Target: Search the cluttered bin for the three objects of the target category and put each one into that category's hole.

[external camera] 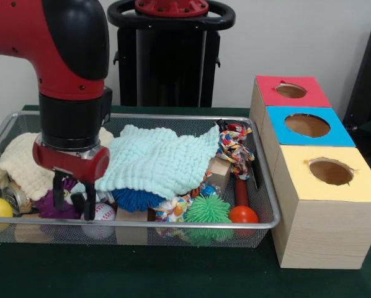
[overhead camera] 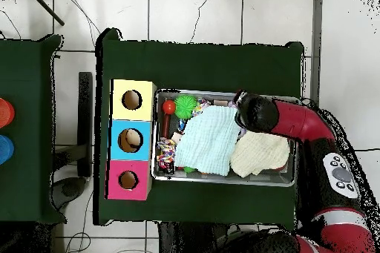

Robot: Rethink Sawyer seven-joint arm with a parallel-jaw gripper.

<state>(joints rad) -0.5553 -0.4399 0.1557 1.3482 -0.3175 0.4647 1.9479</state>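
Cluttered bin packed, mint cloth covering middle, box holes unobstructed

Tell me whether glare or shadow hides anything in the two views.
Front view: sheen on the red arm, nothing hidden; the open end effector shows plainly over the cluttered bin. Overhead view: even light, yet the arm covers the end effector.

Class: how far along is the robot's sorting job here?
Done: nothing shows. In hand: the open pincer hangs empty inside the cluttered silver wire-mesh bin. Left: apparently finding all three objects and dropping them into a hole of the coloured wooden boxes.
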